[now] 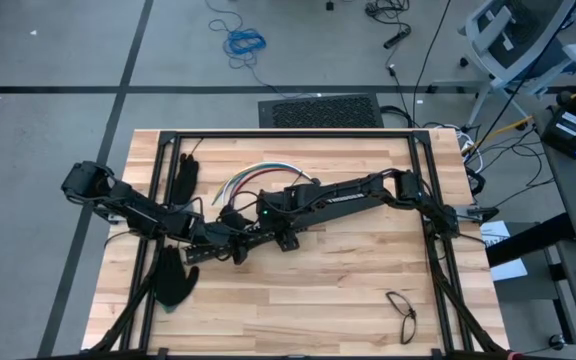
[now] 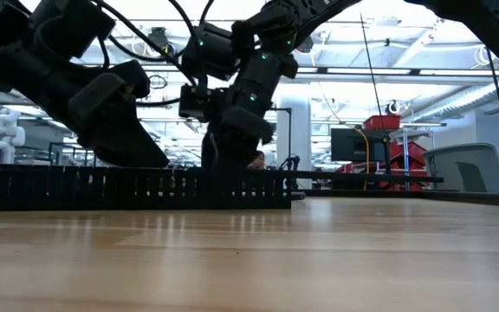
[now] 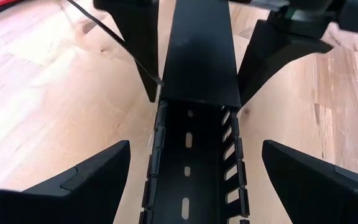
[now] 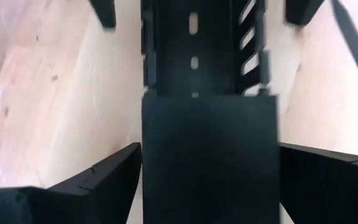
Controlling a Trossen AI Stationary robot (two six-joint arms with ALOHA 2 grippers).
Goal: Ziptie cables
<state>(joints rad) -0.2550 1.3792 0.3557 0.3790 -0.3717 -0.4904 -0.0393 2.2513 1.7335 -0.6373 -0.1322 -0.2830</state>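
1. My left gripper (image 3: 188, 180) stands spread wide over the open slotted channel (image 3: 188, 155), one finger on each side and neither touching it.
2. My right gripper (image 4: 207, 180) faces it from the other end, also spread, straddling the flat black cover (image 4: 210, 155) that lies on the same channel; its fingers are right up against the cover's edges.
3. From above, both grippers meet near the middle of the bench (image 1: 318, 290), just in front of the cables (image 1: 258, 178).
4. The cables, red, white, green and blue, lie in a loose arc on the wood toward the back edge, free of either gripper.
5. A thin dark ziptie (image 3: 114, 38) slants across the wood beside the cover, close to one right fingertip; I cannot tell whether it touches it.
6. Black gloves (image 1: 176, 278) lie near my left arm, one by the front and another (image 1: 186, 172) farther back.
7. A black pair of eyeglasses (image 1: 402, 312) sits near the front right corner.
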